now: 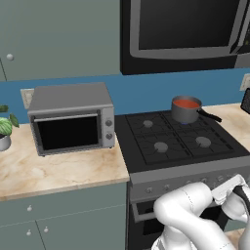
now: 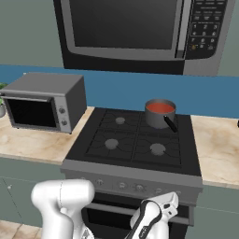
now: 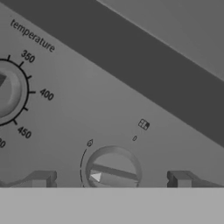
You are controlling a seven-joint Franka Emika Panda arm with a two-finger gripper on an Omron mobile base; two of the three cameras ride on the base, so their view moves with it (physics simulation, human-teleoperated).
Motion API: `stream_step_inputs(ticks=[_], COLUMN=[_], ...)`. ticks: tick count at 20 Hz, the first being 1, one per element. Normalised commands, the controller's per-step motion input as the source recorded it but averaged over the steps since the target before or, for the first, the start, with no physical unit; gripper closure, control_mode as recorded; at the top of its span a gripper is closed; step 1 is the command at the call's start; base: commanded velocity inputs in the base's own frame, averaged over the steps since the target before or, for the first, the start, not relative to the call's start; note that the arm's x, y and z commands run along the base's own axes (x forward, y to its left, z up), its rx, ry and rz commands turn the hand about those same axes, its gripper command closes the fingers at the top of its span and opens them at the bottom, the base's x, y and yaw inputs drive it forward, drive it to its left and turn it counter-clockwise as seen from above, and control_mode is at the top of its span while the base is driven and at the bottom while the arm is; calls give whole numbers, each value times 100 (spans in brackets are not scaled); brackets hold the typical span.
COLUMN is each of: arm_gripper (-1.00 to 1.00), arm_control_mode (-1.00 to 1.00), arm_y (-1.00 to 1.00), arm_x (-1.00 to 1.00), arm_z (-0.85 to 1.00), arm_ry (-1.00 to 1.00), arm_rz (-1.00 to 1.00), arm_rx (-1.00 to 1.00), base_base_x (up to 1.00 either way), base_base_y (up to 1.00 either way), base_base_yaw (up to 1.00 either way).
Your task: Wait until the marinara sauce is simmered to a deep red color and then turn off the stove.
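The marinara sauce (image 1: 186,103) (image 2: 160,108) is an orange-red disc in a dark grey saucepan (image 1: 184,114) (image 2: 158,119) on the back right burner of the black stove (image 1: 172,144) (image 2: 133,142). The pan's black handle points to the front right. My gripper (image 3: 110,178) is open and right up at the stove's grey front panel (image 3: 109,96). Its two fingertips (image 3: 41,178) stand on either side of a round burner knob (image 3: 113,168) without touching it. The knob's white pointer aims left in the hand view. My hand (image 1: 229,191) (image 2: 158,209) hangs low in front of the panel.
A larger temperature dial (image 3: 6,92) sits left of the knob in the hand view. A silver toaster oven (image 1: 71,119) (image 2: 42,102) stands on the marble counter (image 1: 53,171) left of the stove. A black microwave (image 1: 185,29) (image 2: 135,32) hangs above. A small plant (image 1: 4,129) is at far left.
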Motion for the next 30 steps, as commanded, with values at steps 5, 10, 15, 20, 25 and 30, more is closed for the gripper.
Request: stream_step_inputs(ticks=[5,10,15,20,25,30], arm_gripper=[-100,-100,-100,-100,-100,-100], arm_control_mode=[-100,-100,-100,-100,-100,-100], arm_y=[-6,-1,0,0,0,0], arm_x=[1,6,1,0,0,0], arm_z=[-19,-5,3,12,16,6], arm_ry=[0,0,0,0,0,0], arm_rz=[0,-1,-3,-1,0,0], arm_rx=[-2,0,0,0,0,0], base_base_x=[0,0,0,0,0,0], base_base_y=[0,0,0,0,0,0], base_base_yaw=[0,0,0,0,0,0])
